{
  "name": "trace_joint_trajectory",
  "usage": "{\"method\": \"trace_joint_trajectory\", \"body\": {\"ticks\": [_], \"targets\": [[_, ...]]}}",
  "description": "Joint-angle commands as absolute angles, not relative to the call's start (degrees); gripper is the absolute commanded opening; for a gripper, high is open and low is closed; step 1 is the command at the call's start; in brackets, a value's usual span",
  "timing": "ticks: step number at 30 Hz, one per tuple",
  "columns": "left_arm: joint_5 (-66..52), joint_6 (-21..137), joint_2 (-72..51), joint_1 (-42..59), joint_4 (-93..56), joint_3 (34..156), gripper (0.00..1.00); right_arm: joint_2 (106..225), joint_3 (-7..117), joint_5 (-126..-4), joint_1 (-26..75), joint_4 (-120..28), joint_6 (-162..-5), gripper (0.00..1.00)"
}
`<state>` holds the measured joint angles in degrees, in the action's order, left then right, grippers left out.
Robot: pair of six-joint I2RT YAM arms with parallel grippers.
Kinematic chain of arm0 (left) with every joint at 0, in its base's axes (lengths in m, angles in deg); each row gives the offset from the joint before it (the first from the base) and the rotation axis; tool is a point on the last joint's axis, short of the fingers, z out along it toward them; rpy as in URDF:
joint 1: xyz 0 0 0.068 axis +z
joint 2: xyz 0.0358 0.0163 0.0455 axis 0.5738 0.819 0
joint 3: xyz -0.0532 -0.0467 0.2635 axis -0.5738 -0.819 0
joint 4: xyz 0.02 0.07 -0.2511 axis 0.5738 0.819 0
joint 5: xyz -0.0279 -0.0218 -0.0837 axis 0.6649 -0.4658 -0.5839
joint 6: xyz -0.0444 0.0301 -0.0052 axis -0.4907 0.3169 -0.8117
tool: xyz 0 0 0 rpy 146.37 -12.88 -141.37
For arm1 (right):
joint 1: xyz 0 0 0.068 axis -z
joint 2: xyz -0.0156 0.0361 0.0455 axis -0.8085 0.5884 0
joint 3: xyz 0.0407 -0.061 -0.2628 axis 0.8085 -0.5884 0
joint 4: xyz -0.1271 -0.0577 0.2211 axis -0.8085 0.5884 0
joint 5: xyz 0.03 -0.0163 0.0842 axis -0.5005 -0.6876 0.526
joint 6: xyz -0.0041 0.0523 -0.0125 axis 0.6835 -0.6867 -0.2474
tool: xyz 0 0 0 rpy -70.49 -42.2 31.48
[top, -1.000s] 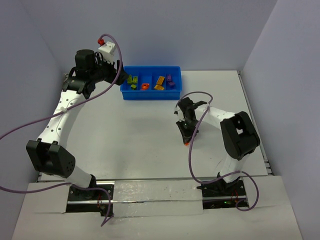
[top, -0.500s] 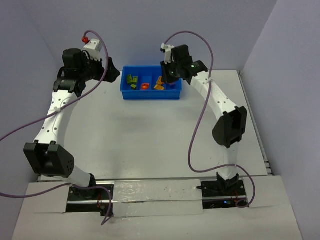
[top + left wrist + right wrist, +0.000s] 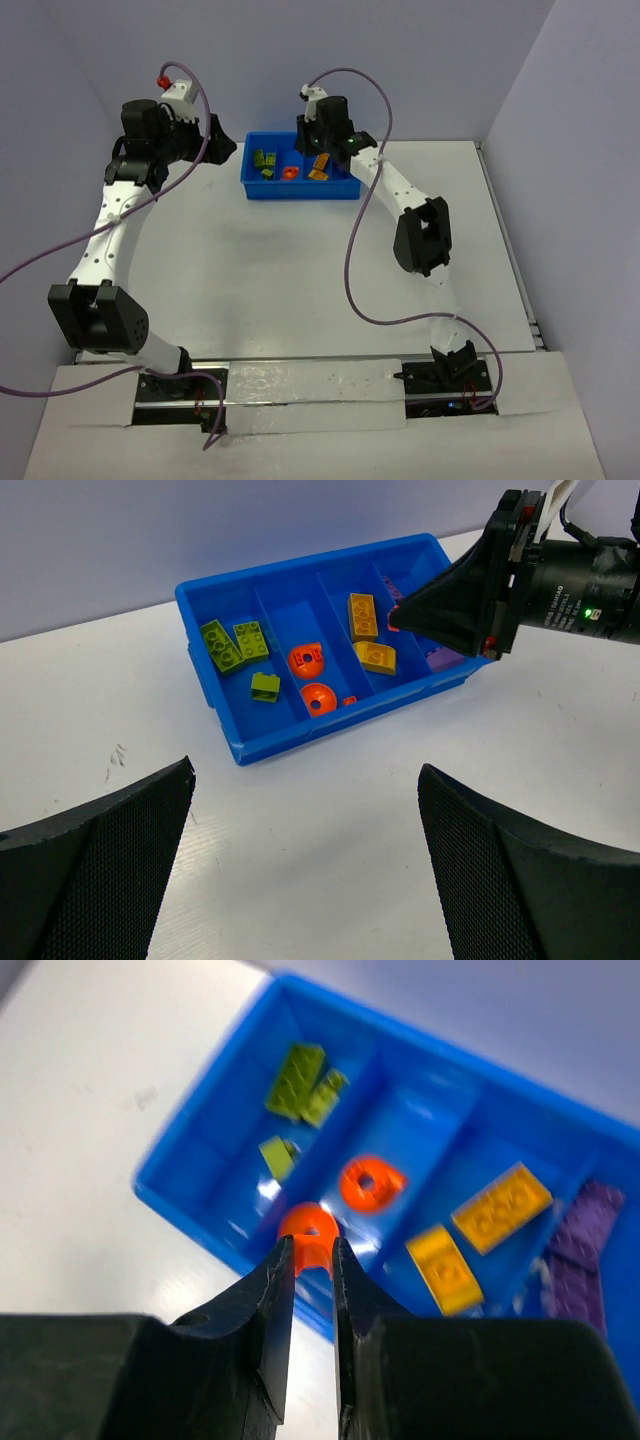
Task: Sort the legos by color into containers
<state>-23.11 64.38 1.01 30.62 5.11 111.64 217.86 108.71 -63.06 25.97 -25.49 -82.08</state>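
Observation:
The blue bin (image 3: 300, 188) stands at the back of the table, with four compartments side by side. From left they hold olive-green bricks (image 3: 235, 643), two orange-red round bricks (image 3: 305, 661), yellow-orange bricks (image 3: 363, 617) and purple bricks (image 3: 445, 660). My right gripper (image 3: 312, 1248) is shut on a small orange-red brick (image 3: 312, 1258) and hangs over the bin's near wall by the orange-red compartment. It also shows in the top view (image 3: 318, 140) and the left wrist view (image 3: 440, 605). My left gripper (image 3: 305, 865) (image 3: 215, 140) is open and empty, raised to the left of the bin.
The bin (image 3: 190, 1195) sits close to the back wall. The right arm (image 3: 385, 185) stretches diagonally from the bin's right end down the right side of the table. The left arm (image 3: 110, 215) arches along the left side.
My right arm has swung from low over the right-middle of the table up to the bin, carrying the orange-red brick. My left gripper has drawn back to the left, away from the bin.

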Motion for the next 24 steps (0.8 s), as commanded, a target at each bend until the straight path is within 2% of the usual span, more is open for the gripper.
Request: {"method": "trace_joint_trajectory", "body": {"ticks": [1,13,17,20,24], "targets": [[-24.58,62.67,1.54,31.50,0.98,112.38,0.99,221.66,113.58,-63.40,24.31,-38.18,-84.39,0.00],[-24.21,63.22,2.91,32.27,0.74,113.37,0.99,228.37,113.23,-67.32,23.70,-45.90,-91.46,0.02],[-24.23,63.26,3.42,32.44,0.94,113.90,0.99,228.37,111.77,-67.11,23.72,-45.95,-92.39,0.14],[-24.23,63.20,3.85,32.46,0.94,114.16,0.99,229.31,112.75,-66.87,23.72,-45.12,-93.16,0.36],[-23.86,63.18,4.00,32.55,0.87,114.16,0.99,229.33,112.13,-66.91,23.72,-44.76,-93.67,0.52]]}}
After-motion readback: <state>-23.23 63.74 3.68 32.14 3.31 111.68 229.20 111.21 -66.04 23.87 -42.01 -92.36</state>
